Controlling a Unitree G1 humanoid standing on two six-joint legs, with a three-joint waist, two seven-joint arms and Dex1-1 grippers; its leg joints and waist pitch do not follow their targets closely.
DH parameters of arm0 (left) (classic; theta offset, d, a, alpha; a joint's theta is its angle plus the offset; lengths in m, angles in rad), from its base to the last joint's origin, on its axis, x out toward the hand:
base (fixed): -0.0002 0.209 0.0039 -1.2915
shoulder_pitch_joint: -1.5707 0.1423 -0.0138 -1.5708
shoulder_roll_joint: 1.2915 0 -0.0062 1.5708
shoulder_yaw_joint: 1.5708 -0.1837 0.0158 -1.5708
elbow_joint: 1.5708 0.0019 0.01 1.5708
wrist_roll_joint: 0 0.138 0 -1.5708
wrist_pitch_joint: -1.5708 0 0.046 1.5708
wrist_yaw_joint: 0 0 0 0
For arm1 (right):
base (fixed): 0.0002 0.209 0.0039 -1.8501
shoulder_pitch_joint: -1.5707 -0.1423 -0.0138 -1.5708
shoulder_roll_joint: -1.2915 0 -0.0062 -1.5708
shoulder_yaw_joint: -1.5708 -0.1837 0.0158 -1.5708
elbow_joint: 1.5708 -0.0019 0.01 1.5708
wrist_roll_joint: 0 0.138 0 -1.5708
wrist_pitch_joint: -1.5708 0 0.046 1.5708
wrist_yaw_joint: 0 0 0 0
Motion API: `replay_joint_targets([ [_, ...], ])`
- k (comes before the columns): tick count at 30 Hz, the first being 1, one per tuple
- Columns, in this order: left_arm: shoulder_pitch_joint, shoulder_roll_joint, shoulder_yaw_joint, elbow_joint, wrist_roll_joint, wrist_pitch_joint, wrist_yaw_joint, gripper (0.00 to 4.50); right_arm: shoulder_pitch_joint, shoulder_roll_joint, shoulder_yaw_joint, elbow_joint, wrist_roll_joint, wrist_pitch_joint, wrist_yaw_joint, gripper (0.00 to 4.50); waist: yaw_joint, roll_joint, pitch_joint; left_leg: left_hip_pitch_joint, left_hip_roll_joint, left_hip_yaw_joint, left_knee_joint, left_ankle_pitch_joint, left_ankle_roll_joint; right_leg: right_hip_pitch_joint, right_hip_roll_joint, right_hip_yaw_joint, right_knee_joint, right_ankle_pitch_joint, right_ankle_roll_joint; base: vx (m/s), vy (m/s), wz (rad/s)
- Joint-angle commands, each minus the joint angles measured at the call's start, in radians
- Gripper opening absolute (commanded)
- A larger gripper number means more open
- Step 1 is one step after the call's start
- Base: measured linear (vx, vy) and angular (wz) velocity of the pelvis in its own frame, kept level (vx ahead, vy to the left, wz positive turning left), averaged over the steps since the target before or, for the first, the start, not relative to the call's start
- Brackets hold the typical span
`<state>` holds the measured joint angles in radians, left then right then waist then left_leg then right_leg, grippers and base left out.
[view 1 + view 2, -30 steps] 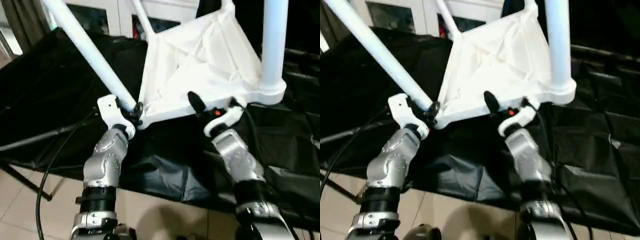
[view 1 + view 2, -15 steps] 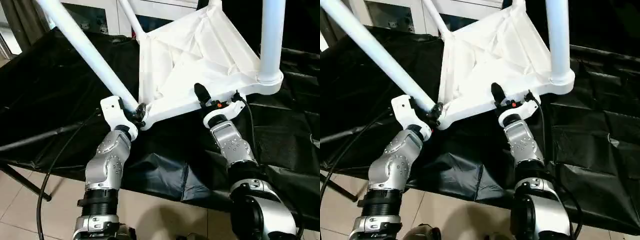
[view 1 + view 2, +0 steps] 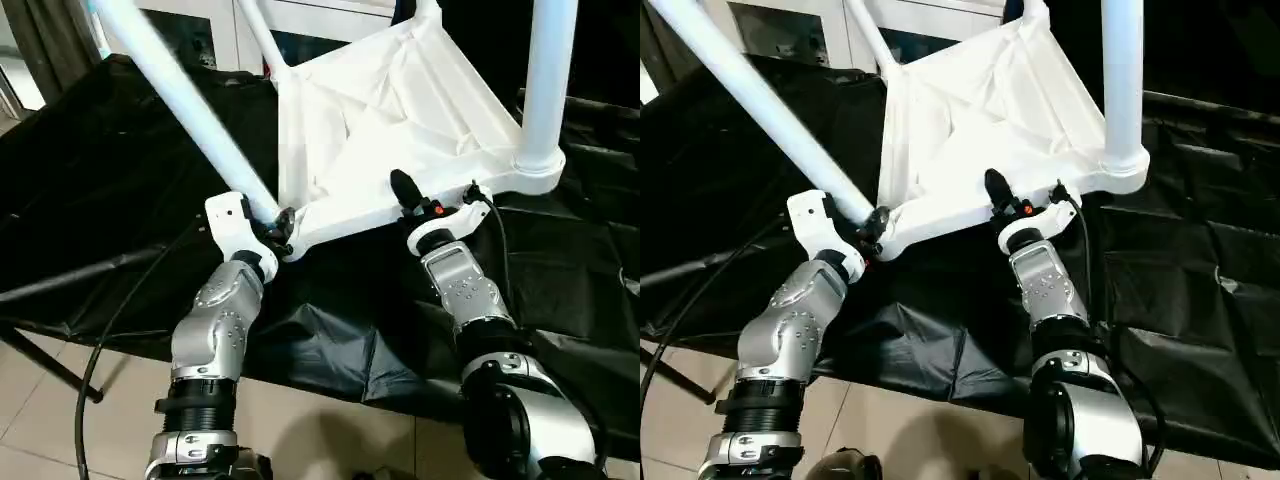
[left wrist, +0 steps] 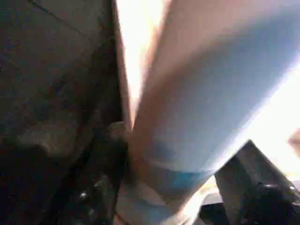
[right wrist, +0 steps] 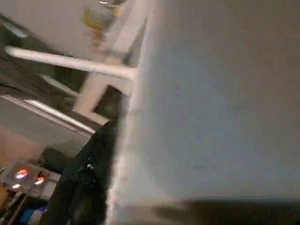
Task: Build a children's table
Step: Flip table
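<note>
1. The children's table [image 3: 400, 110] is lying upside down and tilted on a black cloth [image 3: 120, 180], its ribbed underside facing the head camera, with three of its legs seen seated in corner sockets.
2. The left gripper [image 3: 274, 228] is clenching the base of the near left leg [image 3: 180, 105] right where it is entering its socket; the leg is running up and away from the fingers, as the left wrist view confirms.
3. The right gripper [image 3: 412, 200] is grasping the near edge of the tabletop [image 3: 940, 215], one black finger [image 3: 403, 188] lying over the rim, the near right leg [image 3: 548, 80] standing upright just beyond and to its right.
4. Judging by this, the robot is seating or checking the near left leg while the right arm is steadying the top.
5. The next move probably calls for letting go of that leg and moving the left gripper away, keeping the top braced so it is not sliding on the cloth.
6. A white cabinet [image 3: 300, 20] is standing behind the work.
</note>
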<state>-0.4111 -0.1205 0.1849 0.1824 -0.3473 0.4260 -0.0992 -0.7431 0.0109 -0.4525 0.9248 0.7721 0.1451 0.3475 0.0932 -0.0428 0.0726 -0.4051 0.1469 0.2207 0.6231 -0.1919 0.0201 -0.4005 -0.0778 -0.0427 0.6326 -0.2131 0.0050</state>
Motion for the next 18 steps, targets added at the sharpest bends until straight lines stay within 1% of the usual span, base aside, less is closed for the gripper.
replay_joint_targets([
  [1,0.009,0.006,0.015,-0.019,-0.022,0.015,-0.008,3.27,-0.024,-0.024,-0.015,-0.026,-0.012,-0.035,-0.009,2.28,0.0,-0.013,-0.091,0.033,0.089,-0.041,-0.061,0.024,0.102,0.046,-0.085,0.041,-0.044,0.099,-0.291,0.0,0.0,0.0],
  [2,0.013,0.013,0.021,-0.023,-0.023,0.018,-0.011,3.32,-0.026,-0.028,-0.022,-0.027,-0.013,-0.042,-0.011,2.25,0.003,-0.013,-0.092,0.034,0.089,-0.04,-0.059,0.035,0.113,0.044,-0.086,0.04,-0.042,0.115,-0.292,0.0,0.0,0.0],
  [4,0.025,0.03,0.033,-0.038,-0.029,0.029,-0.019,3.45,-0.024,-0.039,-0.03,-0.041,-0.018,-0.054,-0.022,2.22,0.003,-0.012,-0.09,0.034,0.089,-0.039,-0.059,0.028,0.116,0.042,-0.086,0.04,-0.044,0.102,-0.292,0.0,0.0,0.0],
  [6,0.035,0.04,0.042,-0.05,-0.035,0.039,-0.024,3.69,-0.019,-0.043,-0.035,-0.058,-0.017,-0.057,-0.03,2.18,0.003,-0.012,-0.089,0.035,0.09,-0.038,-0.06,0.018,0.11,0.041,-0.086,0.041,-0.045,0.082,-0.287,0.0,0.0,0.0],
  [7,0.056,0.061,0.045,-0.077,-0.053,0.065,-0.04,3.69,-0.006,-0.05,-0.021,-0.092,-0.039,-0.065,-0.03,2.18,0.003,-0.011,-0.088,0.035,0.09,-0.039,-0.062,0.009,0.104,0.042,-0.086,0.04,-0.047,0.064,-0.284,0.0,0.0,0.0],
  [9,0.068,0.074,0.041,-0.09,-0.063,0.082,-0.054,3.9,-0.001,-0.053,-0.012,-0.103,-0.051,-0.07,-0.032,2.15,0.003,-0.01,-0.088,0.035,0.091,-0.039,-0.063,0.008,0.098,0.04,-0.085,0.04,-0.047,0.056,-0.28,0.0,0.0,0.0],
  [10,0.093,0.104,0.026,-0.121,-0.078,0.115,-0.096,4.1,0.006,-0.058,-0.004,-0.121,-0.067,-0.08,-0.037,2.14,0.004,-0.007,-0.088,0.038,0.091,-0.039,-0.064,0.006,0.087,0.037,-0.084,0.04,-0.047,0.045,-0.275,0.0,0.0,0.0],
  [12,0.118,0.135,0.004,-0.152,-0.086,0.146,-0.134,4.15,0.009,-0.061,-0.005,-0.133,-0.074,-0.09,-0.045,2.13,0.004,-0.006,-0.087,0.04,0.09,-0.038,-0.065,-0.003,0.079,0.035,-0.081,0.04,-0.048,0.036,-0.27,0.0,0.0,0.0],
  [13,0.159,0.191,-0.037,-0.195,-0.09,0.186,-0.199,4.31,0.014,-0.065,-0.007,-0.152,-0.086,-0.108,-0.065,2.12,0.006,-0.004,-0.085,0.041,0.09,-0.037,-0.066,-0.017,0.07,0.033,-0.08,0.04,-0.05,0.02,-0.26,0.0,0.0,0.0],
  [14,0.17,0.207,-0.049,-0.205,-0.087,0.193,-0.216,4.31,0.016,-0.067,-0.008,-0.157,-0.09,-0.114,-0.072,2.12,0.009,-0.003,-0.085,0.043,0.089,-0.037,-0.067,-0.018,0.061,0.032,-0.077,0.04,-0.048,0.011,-0.248,0.0,0.0,0.0],
  [15,0.188,0.235,-0.07,-0.223,-0.082,0.204,-0.245,4.42,0.02,-0.069,-0.008,-0.166,-0.098,-0.123,-0.085,2.11,0.009,-0.003,-0.085,0.043,0.089,-0.037,-0.067,-0.018,0.061,0.032,-0.077,0.04,-0.048,0.011,-0.248,0.0,0.0,0.0],
  [16,0.218,0.282,-0.104,-0.251,-0.068,0.215,-0.286,4.5,0.027,-0.073,-0.01,-0.187,-0.108,-0.135,-0.105,2.11,0.015,0.0,-0.084,0.049,0.088,-0.035,-0.07,-0.029,0.044,0.026,-0.072,0.041,-0.05,-0.001,-0.227,0.0,0.0,0.0],
  [17,0.233,0.307,-0.121,-0.268,-0.056,0.215,-0.303,4.5,0.032,-0.074,-0.013,-0.202,-0.112,-0.139,-0.115,2.11,0.015,0.0,-0.084,0.049,0.088,-0.035,-0.07,-0.029,0.044,0.026,-0.072,0.041,-0.05,-0.001,-0.227,0.0,0.0,0.0],
  [18,0.251,0.341,-0.141,-0.293,-0.04,0.198,-0.326,4.5,0.046,-0.076,-0.01,-0.237,-0.126,-0.137,-0.128,2.11,0.018,0.002,-0.084,0.05,0.089,-0.036,-0.073,-0.037,0.036,0.025,-0.071,0.041,-0.051,-0.006,-0.214,0.0,0.0,0.0],
])
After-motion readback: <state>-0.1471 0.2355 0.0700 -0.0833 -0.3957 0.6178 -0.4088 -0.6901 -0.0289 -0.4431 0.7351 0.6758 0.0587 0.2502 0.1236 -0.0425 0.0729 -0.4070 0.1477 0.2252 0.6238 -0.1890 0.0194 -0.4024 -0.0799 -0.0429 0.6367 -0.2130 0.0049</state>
